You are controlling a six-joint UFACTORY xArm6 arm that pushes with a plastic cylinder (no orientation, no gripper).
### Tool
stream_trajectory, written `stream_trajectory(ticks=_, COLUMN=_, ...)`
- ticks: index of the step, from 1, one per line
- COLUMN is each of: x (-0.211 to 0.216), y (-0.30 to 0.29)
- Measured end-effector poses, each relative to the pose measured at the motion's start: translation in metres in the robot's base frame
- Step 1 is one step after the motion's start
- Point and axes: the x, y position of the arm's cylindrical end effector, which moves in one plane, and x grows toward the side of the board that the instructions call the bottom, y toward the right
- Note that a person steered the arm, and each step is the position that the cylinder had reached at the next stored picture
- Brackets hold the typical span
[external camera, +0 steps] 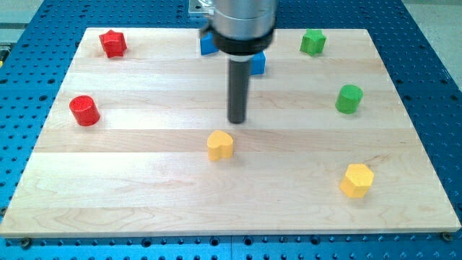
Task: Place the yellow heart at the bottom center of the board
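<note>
We have no fingers to speak of — only my tip, sitting just above the yellow heart toward the view's top, near it, well placed, we judge, to push it down toward the board's bottom center.

You're looking at a pale wooden board carrying a yellow heart, yellow hexagon, red star, red cylinder, green star, green cylinder and two partly hidden blue blocks.
</note>
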Motion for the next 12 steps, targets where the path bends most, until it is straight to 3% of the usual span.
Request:
stream_trajectory(ticks=1, x=0.002, y=-0.059)
stream_trajectory(ticks=2, x=0.010, y=-0.079)
stream_trajectory(ticks=5, x=0.017, y=-0.026)
stream_trajectory(ticks=7, x=0.110, y=-0.014)
stream_trajectory(ticks=8, x=0.089, y=-0.016)
stream_trajectory(ticks=9, x=0.068, y=0.019)
stream_trajectory(ticks=10, x=0.082, y=0.027)
stream_trajectory(ticks=11, x=0.115, y=-0.003)
stream_trajectory(ticks=12, x=0.105, y=0.037)
